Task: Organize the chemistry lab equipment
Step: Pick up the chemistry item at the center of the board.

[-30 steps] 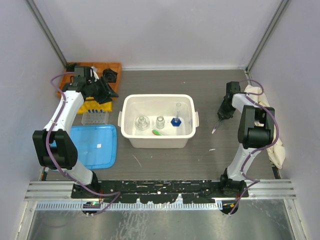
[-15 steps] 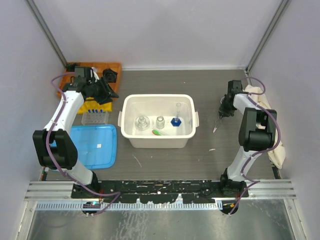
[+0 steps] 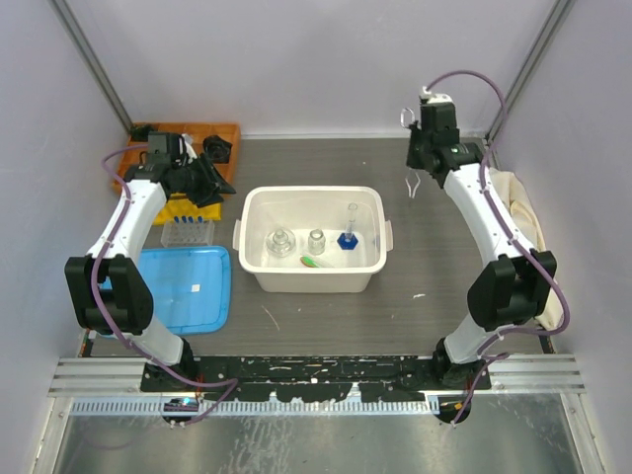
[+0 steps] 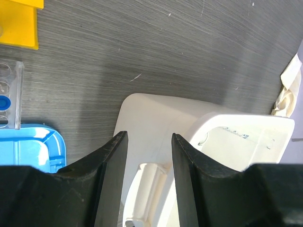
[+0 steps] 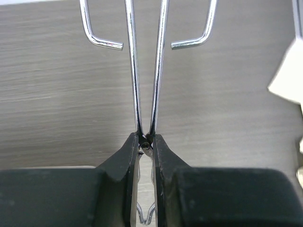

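My right gripper (image 3: 419,158) (image 5: 146,137) is shut on the metal forceps (image 5: 134,75) at their pivot. It holds them in the air over the back right of the table, the thin forceps (image 3: 412,185) hanging beside it. A white tub (image 3: 259,275) in the middle holds a glass flask (image 3: 280,242), a small glass jar (image 3: 316,240), a tube on a blue base (image 3: 348,237) and a green spoon (image 3: 314,262). My left gripper (image 3: 205,180) (image 4: 147,137) is open and empty above the tub's (image 4: 156,113) left end, beside the yellow rack (image 3: 178,208) (image 4: 19,23).
A clear tube rack (image 3: 188,233) with blue caps (image 4: 4,101) stands by a blue tray (image 3: 188,286) (image 4: 28,146) at the left. An orange tray (image 3: 188,133) of black parts sits at the back left. A cream cloth (image 3: 533,237) (image 4: 289,87) lies along the right wall.
My right gripper closed on the forceps near the cloth, lifted them off the table and swung them up toward the back. The left arm has not moved.
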